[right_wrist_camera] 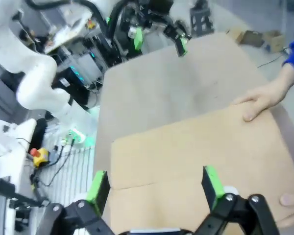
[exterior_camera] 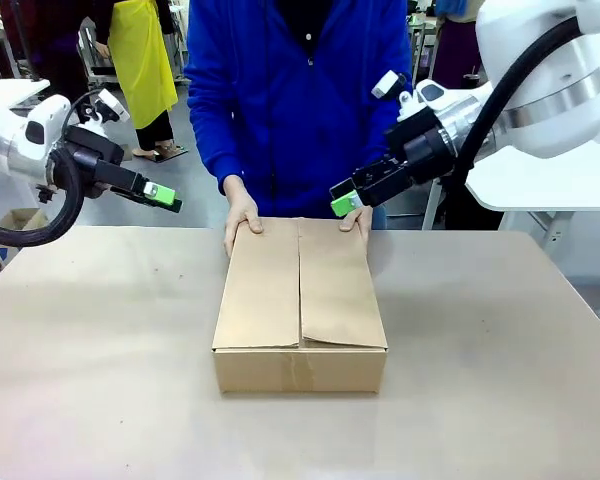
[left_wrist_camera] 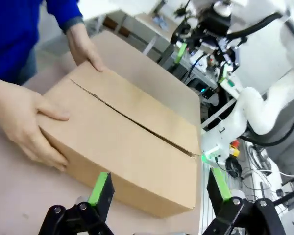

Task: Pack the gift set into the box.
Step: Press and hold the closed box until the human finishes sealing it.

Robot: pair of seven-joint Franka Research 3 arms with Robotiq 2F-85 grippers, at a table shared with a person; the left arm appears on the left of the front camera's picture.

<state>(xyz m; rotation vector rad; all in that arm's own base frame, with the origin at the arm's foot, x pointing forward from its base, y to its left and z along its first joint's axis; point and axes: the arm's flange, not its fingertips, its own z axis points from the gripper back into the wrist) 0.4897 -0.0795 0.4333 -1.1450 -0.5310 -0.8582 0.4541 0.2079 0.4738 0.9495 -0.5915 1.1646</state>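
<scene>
Box (exterior_camera: 300,300) plain brown, flaps shut, frame centre; long axis and seam run bottom-to-top; left gripper (exterior_camera: 165,198), right gripper (exterior_camera: 344,204) spread wide, empty.

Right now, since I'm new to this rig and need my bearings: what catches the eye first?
A closed brown box sits centred on the table, a person's hands resting on its far end. The left gripper hangs open off to the left; the right gripper, open too, hovers by the box's far right corner.
</scene>
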